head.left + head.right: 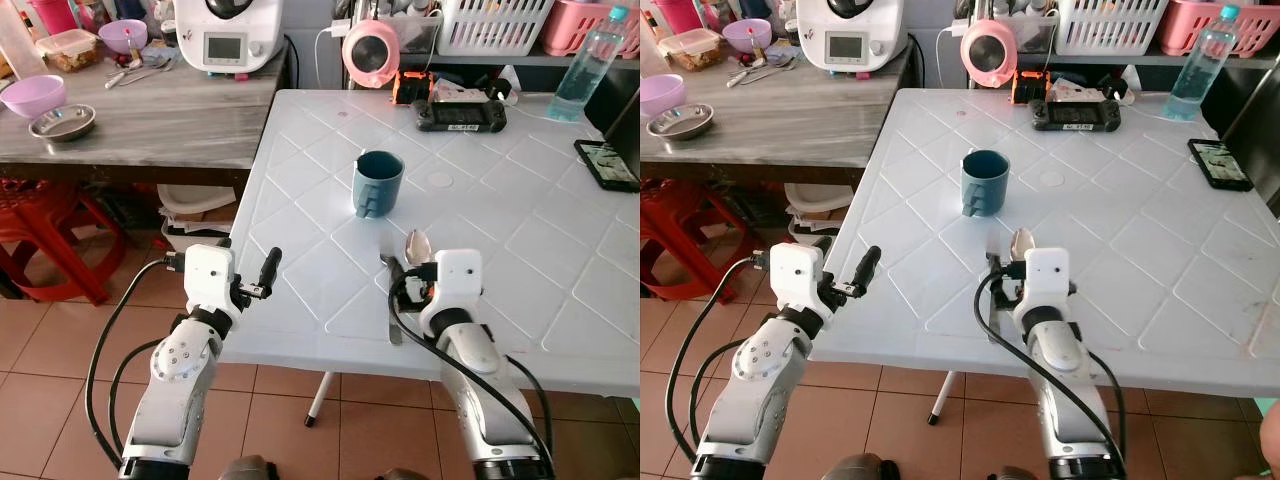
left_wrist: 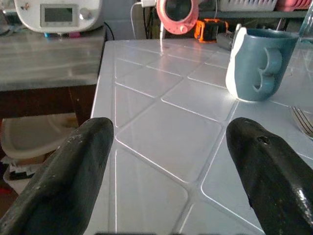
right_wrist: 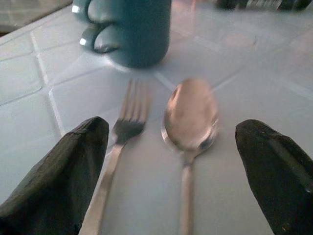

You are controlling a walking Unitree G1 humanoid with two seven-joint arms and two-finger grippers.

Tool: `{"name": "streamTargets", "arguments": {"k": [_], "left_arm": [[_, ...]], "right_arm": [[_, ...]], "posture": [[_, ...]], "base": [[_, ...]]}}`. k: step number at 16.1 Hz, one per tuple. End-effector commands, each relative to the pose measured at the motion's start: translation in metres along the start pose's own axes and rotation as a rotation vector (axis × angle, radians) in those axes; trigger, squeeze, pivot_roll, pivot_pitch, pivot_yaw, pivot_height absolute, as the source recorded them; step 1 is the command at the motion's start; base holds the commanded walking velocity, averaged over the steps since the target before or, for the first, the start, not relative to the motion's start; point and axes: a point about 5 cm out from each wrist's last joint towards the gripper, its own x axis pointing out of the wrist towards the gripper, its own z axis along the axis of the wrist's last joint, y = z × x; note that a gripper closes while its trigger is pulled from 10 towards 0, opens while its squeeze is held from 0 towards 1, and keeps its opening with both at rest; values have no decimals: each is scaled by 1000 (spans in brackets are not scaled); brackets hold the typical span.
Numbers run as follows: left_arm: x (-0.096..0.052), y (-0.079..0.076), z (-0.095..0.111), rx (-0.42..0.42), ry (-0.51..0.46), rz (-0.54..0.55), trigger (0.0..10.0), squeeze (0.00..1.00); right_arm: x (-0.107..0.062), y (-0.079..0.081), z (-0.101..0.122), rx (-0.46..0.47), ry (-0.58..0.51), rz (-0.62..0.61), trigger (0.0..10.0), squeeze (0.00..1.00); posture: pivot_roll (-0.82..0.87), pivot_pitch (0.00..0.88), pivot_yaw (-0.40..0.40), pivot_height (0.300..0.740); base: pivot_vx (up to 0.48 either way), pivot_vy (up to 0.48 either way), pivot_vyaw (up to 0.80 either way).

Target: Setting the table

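white table (image 1: 520, 290): near half mostly bare, wide bare stretches left of the blue mug (image 1: 379, 183) and right of the spoon (image 3: 190, 117). mug stands mid-table, just beyond fork (image 3: 120, 134) and spoon, which lie side by side close to the near edge. right gripper (image 3: 171, 171) spread wide, both utensils between its fingers, mug straight ahead. left gripper (image 2: 171, 166) spread at the table's left edge, bare surface ahead, mug off to its right. far edge crowded: game controller (image 1: 461, 115), pink appliance (image 1: 371, 52), water bottle (image 1: 589, 65), phone (image 1: 606, 163) at right. wooden counter (image 1: 150, 120) touches the table's left side, cluttered with bowls
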Motion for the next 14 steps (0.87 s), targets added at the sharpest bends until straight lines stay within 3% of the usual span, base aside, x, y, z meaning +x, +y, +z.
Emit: {"name": "streamTargets", "arguments": {"k": [1,6,14], "left_arm": [[-1,1,2,10,6,-8,10000,0],[-4,1,2,12,15,-15,10000,0],[-8,-1,0,12,35,-19,10000,0]], "right_arm": [[1,8,6,24,-5,29,10000,0],[9,19,17,22,-1,81,10000,0],[13,27,9,43,102,130,10000,0]], "posture": [[-1,0,19,740],[6,0,17,740],[13,0,9,740]], "base": [[0,0,0],[0,0,0],[0,0,0]]}}
